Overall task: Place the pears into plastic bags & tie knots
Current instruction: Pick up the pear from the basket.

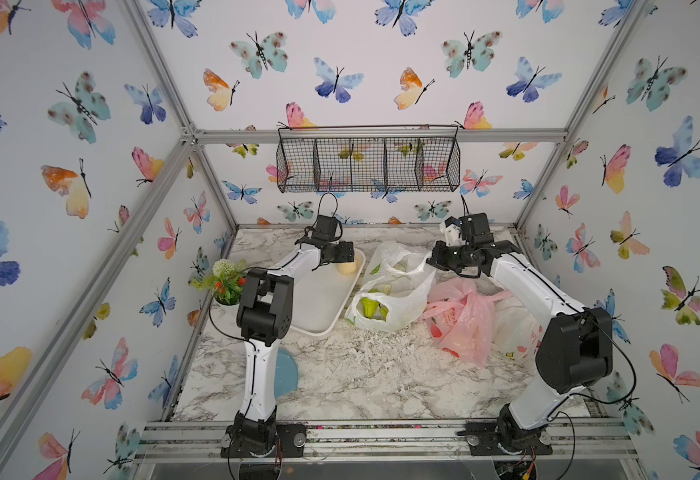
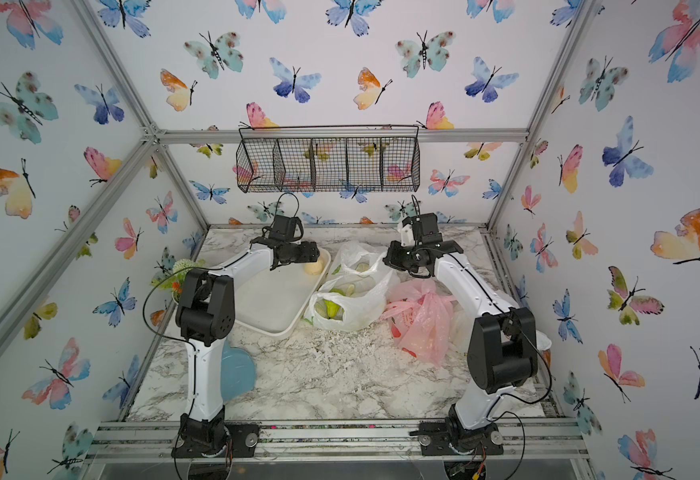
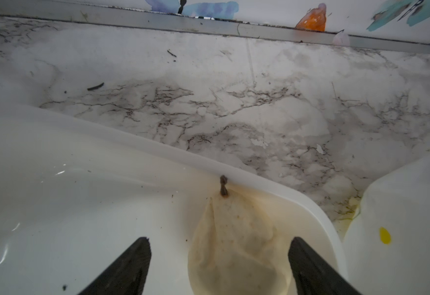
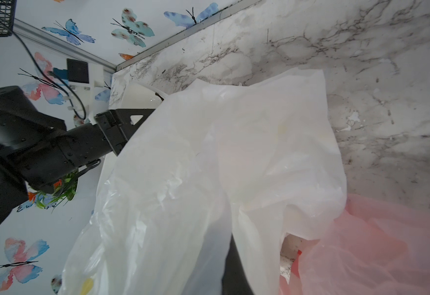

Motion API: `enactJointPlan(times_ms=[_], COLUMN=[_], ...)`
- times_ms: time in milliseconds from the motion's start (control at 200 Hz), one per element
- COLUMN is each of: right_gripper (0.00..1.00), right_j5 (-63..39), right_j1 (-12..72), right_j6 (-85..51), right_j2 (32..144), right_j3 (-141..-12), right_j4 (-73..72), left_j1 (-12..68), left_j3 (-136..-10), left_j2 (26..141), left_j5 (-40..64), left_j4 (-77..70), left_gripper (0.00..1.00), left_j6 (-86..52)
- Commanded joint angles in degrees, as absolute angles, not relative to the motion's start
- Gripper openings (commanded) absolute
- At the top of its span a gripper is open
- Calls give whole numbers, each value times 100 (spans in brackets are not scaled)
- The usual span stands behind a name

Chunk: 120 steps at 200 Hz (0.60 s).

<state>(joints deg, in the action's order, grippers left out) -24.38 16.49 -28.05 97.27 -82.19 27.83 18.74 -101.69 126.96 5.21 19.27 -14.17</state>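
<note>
In both top views the cream pear (image 1: 347,268) lies in the far corner of the white tray (image 1: 319,303), on the side nearest the bags. It is the only pear left on the tray. The left gripper (image 1: 342,254) hangs directly over it. Just beside the tray's long edge sits the lemon bag (image 1: 394,299), with green pears (image 1: 368,308) showing through its film. On that bag's side away from the tray, the right gripper (image 1: 434,254) has one handle pulled up and taut. Farther from the tray slump the pink bag (image 1: 460,324) and the bunny bag (image 1: 514,332); whether either is knotted cannot be told.

In the left wrist view the jaws stand apart on either side of the pear's belly (image 3: 236,245). Its stem (image 3: 223,186) points at the tray rim (image 3: 132,143).

In the right wrist view the lemon bag's film (image 4: 208,166) drapes over one dark finger; the jaws are closed on the plastic, with the pink bag (image 4: 374,242) alongside.

The pear looks light, smooth and tapered, so it would likely slip out if pinched near the neck — the widest part of the belly is the safer hold. The bag is thin, limp and slippery; its mouth will probably collapse if the handle goes slack.
</note>
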Motion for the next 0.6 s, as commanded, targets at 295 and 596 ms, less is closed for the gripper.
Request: enactJointPlan(times_ms=[295, 596], right_gripper=[2, 2], right_j5=[-2408, -2543], right_j1=[1644, 1644], right_j6=[-2755, -2815], right_j2=[9590, 9604], right_j3=[-8137, -8077], right_j4=[2799, 2708], left_j1=[1980, 1889], left_j3=[-10638, -8192], left_j2=[13041, 10022], left_j5=[1103, 1988], left_j4=[2293, 1098], left_gripper=[50, 36], left_j6=[-1480, -1786])
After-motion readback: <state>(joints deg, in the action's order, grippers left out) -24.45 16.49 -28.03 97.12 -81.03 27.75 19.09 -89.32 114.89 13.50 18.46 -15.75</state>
